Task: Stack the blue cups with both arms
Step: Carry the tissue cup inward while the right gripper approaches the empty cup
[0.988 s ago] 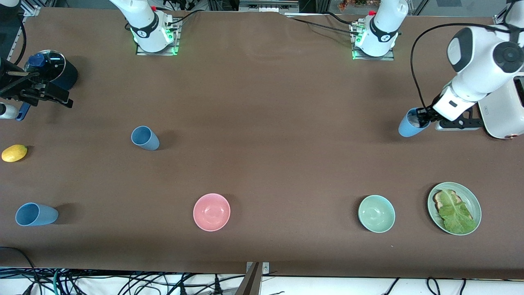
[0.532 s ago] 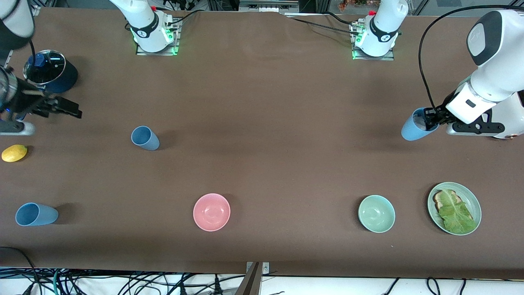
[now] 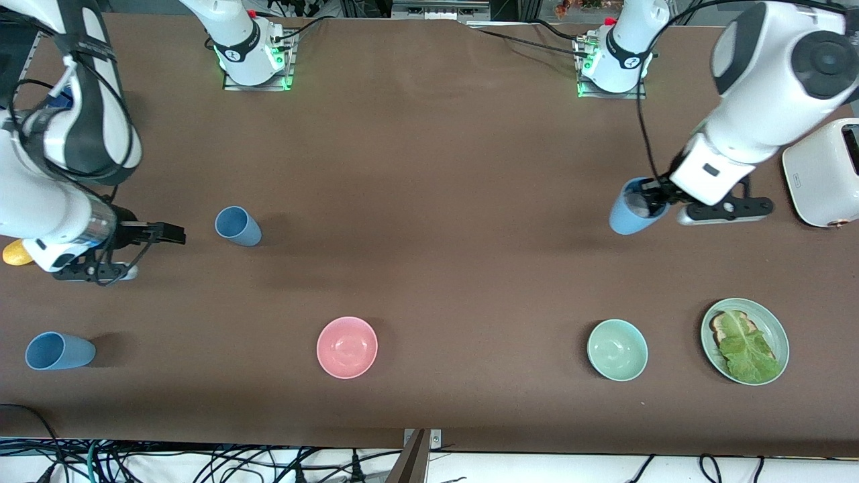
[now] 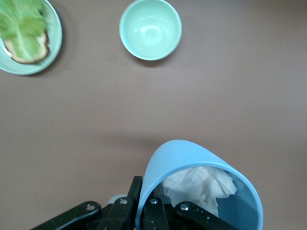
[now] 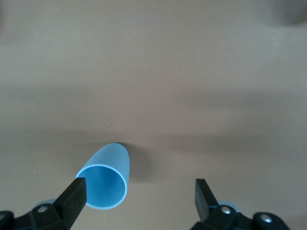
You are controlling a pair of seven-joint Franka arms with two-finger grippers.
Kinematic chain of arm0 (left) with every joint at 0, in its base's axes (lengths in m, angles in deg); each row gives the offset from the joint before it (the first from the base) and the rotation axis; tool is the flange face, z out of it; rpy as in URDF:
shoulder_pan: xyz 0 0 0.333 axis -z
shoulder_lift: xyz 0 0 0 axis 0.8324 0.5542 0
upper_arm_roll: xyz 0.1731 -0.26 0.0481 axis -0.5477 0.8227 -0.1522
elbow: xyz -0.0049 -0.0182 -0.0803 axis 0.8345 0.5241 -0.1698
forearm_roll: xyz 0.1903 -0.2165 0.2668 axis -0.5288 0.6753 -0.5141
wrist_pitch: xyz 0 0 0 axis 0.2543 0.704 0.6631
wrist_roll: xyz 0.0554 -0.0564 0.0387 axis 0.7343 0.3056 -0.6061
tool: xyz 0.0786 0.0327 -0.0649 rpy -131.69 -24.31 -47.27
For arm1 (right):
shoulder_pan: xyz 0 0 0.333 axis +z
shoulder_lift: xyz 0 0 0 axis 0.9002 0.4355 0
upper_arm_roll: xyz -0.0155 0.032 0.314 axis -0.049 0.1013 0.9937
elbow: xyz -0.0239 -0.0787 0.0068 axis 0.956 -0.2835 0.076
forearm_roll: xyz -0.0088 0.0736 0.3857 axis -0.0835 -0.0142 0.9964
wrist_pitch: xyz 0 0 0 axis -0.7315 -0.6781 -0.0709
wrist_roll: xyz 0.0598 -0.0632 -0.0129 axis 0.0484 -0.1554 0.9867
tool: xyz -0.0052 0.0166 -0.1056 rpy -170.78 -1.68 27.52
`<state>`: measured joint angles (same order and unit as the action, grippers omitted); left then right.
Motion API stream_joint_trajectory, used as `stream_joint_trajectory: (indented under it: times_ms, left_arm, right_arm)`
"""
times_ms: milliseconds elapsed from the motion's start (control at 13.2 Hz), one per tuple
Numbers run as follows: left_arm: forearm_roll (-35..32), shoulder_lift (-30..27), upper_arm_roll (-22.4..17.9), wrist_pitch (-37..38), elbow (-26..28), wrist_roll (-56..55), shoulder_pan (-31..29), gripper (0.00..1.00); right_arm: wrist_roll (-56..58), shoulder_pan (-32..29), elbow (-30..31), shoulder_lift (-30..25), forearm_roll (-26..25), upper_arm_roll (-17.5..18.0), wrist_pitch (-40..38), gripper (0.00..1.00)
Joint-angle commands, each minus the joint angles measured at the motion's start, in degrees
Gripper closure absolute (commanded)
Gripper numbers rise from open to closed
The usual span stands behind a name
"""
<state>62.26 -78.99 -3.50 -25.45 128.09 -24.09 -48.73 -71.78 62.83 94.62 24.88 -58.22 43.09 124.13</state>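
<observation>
Fingers of the left gripper (image 3: 652, 199) are clamped on the rim of a light blue cup (image 3: 629, 208), which is held tilted in the air over bare table near the left arm's end. Crumpled white paper (image 4: 199, 185) is seen inside this cup in the left wrist view. A white toaster (image 3: 822, 173) is set at that end of the table. Nearer the front camera, a green bowl (image 3: 617, 350) and a green plate (image 3: 777, 330) with toast and a lettuce leaf (image 3: 745, 347) are placed.

The right gripper (image 3: 176, 233) is held with its jaws spread wide and nothing between them, high over the table, short of a second blue cup (image 3: 237, 226), which is not touched. In the right wrist view this cup (image 5: 106, 178) is seen close by one finger. A third blue cup (image 3: 58, 351) is set nearer the front camera, at the right arm's end. A lemon (image 3: 15, 254) is partly hidden by the right arm. A pink bowl (image 3: 347, 347) is placed near the table's middle.
</observation>
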Motion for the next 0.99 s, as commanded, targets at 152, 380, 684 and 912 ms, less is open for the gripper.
stream_joint_trajectory:
  times_ms: [152, 380, 684, 912]
  left_arm:
    - [0.8, 2.1, 5.5, 0.9, -2.0, -14.6, 3.6, 1.00]
    - [0.7, 3.7, 8.3, -1.4, -2.2, -23.0, 7.4, 1.00]
    - [0.5, 8.5, 12.1, -8.4, -2.2, -32.7, 11.7, 1.00]
    - [0.5, 12.4, 12.2, -13.8, -2.2, -35.3, 14.3, 1.00]
  right_arm:
    - [0.5, -0.1, 19.9, -7.3, -0.5, 1.5, 17.6, 0.00]
    - [0.5, -0.1, 25.5, -8.3, -0.6, 1.7, 21.8, 0.00]
    - [0.5, 0.0, 26.3, -7.7, -0.6, 1.7, 22.2, 0.00]
    - [0.5, 1.3, 26.3, -6.8, -0.5, 1.7, 21.8, 0.00]
